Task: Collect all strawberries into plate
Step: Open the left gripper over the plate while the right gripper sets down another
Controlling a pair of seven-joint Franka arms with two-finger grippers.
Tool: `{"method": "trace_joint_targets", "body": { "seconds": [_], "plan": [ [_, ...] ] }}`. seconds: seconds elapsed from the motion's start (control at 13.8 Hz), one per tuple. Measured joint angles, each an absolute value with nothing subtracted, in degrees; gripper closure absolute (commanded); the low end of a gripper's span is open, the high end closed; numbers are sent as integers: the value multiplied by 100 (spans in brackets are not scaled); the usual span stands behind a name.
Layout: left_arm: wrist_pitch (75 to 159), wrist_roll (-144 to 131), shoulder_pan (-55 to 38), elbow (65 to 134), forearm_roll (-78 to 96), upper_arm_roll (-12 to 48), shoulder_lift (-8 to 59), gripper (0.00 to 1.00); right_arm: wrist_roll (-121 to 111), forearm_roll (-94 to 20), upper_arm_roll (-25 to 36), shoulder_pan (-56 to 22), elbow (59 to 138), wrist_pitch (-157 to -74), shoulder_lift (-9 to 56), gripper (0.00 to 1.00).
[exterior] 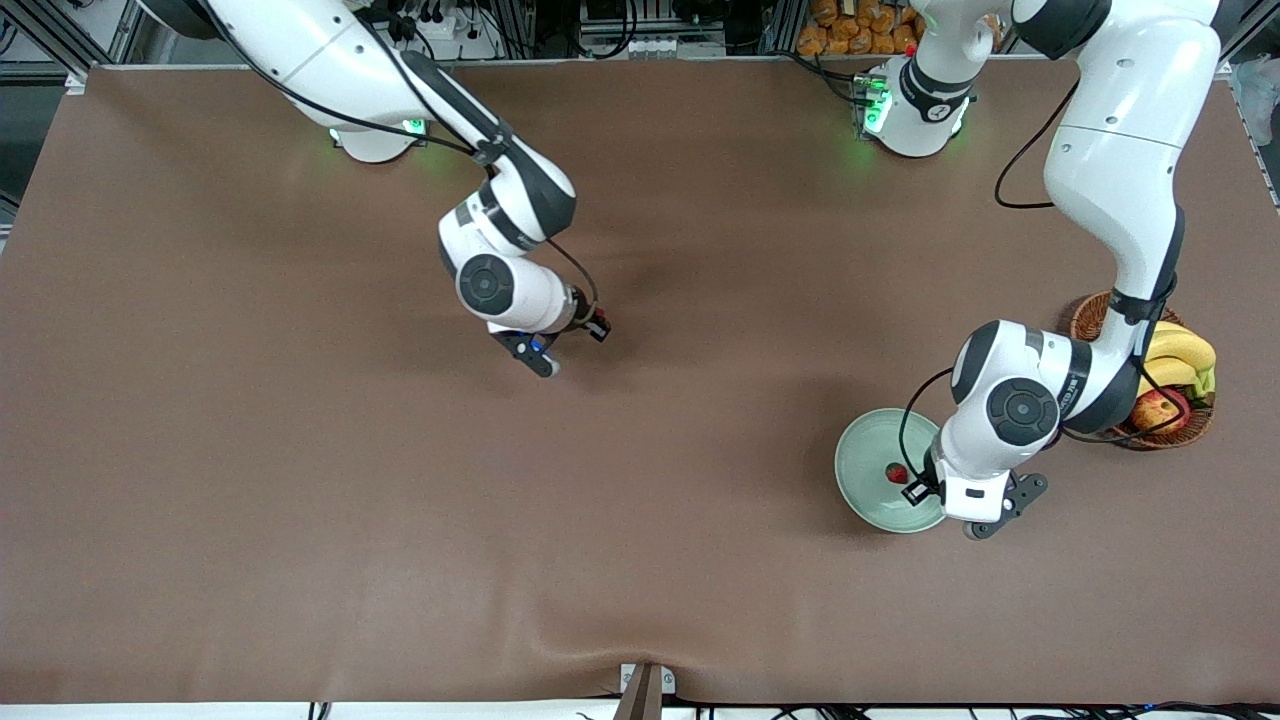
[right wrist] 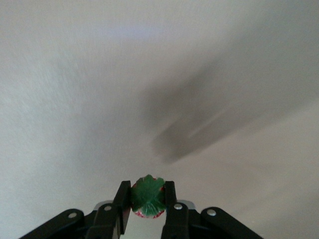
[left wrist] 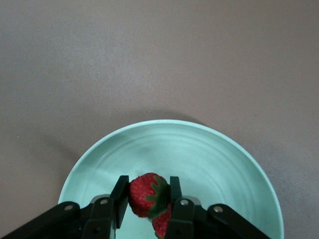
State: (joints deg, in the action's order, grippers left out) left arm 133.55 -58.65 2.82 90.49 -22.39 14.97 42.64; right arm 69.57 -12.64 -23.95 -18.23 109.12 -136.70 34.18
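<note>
The pale mint-green plate [exterior: 866, 462] [left wrist: 209, 154] lies toward the left arm's end of the table. My left gripper [exterior: 912, 488] [left wrist: 148, 180] hangs low over the plate, shut on a red strawberry [left wrist: 144, 195] with a dark green cap. A second strawberry [left wrist: 162, 225] lies in the plate just beneath it, partly hidden by the fingers. The front view shows one berry [exterior: 897, 473] at the hand's edge. My right gripper [exterior: 597, 327] [right wrist: 146, 186] is over bare table near the middle, shut on another strawberry [right wrist: 147, 195], its green cap facing the camera.
A brown wicker basket [exterior: 1090, 315] with bananas [exterior: 1185, 350] and a red-yellow apple [exterior: 1160, 408] stands beside the plate, under the left arm's forearm. A brown cloth [exterior: 300, 500] covers the table. A small bracket [exterior: 645, 690] sits at the table's near edge.
</note>
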Motion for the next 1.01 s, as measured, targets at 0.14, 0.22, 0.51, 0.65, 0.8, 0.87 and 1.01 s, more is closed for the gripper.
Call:
{"method": "trace_joint_targets", "body": {
  "seconds": [0.14, 0.22, 0.51, 0.65, 0.8, 0.87, 1.01],
  "plan": [
    [13359, -5844, 283, 9047, -2245, 1498, 4264, 0, 7050, -1264, -2384, -1972, 10893, -13792, 3534, 100],
    [13360, -5831, 281, 9044, -2246, 1502, 4262, 0, 7086, -1265, -2382, -1996, 10878, -13828, 3554, 100],
    [13290, -5814, 273, 9031, -2250, 1564, 4178, 0, 7372, -1265, -2382, -2129, 10830, -14097, 3659, 61],
    [13148, -5811, 227, 9025, -2251, 1632, 4078, 0, 7413, -1265, -2379, -2161, 10828, -14108, 3698, 23],
    [12968, -5812, 93, 9023, -2251, 1655, 3973, 0, 7509, -1265, -2365, -2161, 10821, -14107, 3703, 0],
    [12901, -5812, 14, 9023, -2251, 1657, 3932, 0, 7554, -1265, -2353, -2161, 10811, -14105, 3704, 0],
    [12853, -5813, -86, 9023, -2251, 1704, 3883, 0, 7616, -1265, -2314, -2160, 10749, -14103, 3704, 0]
  ]
}}
